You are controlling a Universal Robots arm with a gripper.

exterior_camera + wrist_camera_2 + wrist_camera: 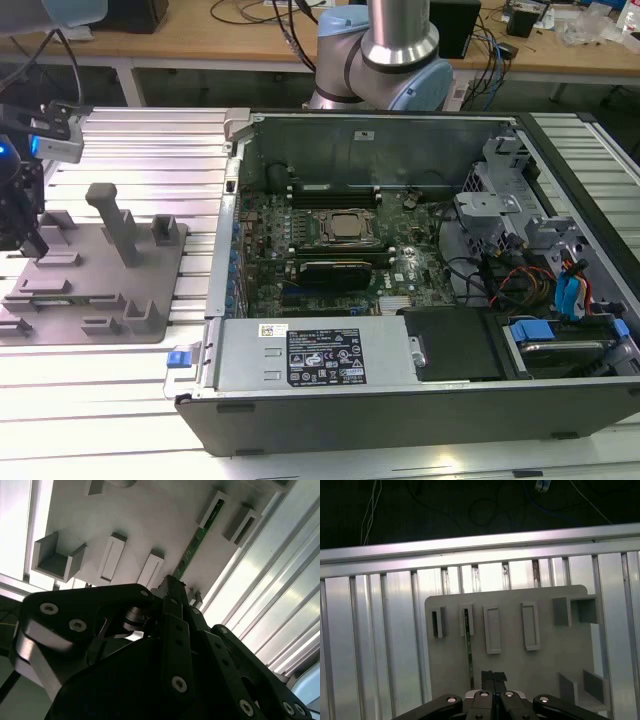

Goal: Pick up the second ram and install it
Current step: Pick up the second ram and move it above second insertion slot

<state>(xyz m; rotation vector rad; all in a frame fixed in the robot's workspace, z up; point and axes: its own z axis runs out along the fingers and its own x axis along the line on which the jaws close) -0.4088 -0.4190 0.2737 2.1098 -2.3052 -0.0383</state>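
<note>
My tool [493, 676] hangs over the grey fixture plate [545, 665] on the slatted bench [380, 630]. Its fingers are pressed together with nothing between them. The second ram [469, 650] stands on edge in the plate's slots, its near end just beside my fingertips, well apart from the open computer case [400, 250].

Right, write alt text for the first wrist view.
The robot's gripper hangs over a grey fixture plate that sits on a ribbed aluminium table. A thin green memory stick stands on edge on the plate, close beside the gripper's tip, with grey holder blocks around it.
</note>
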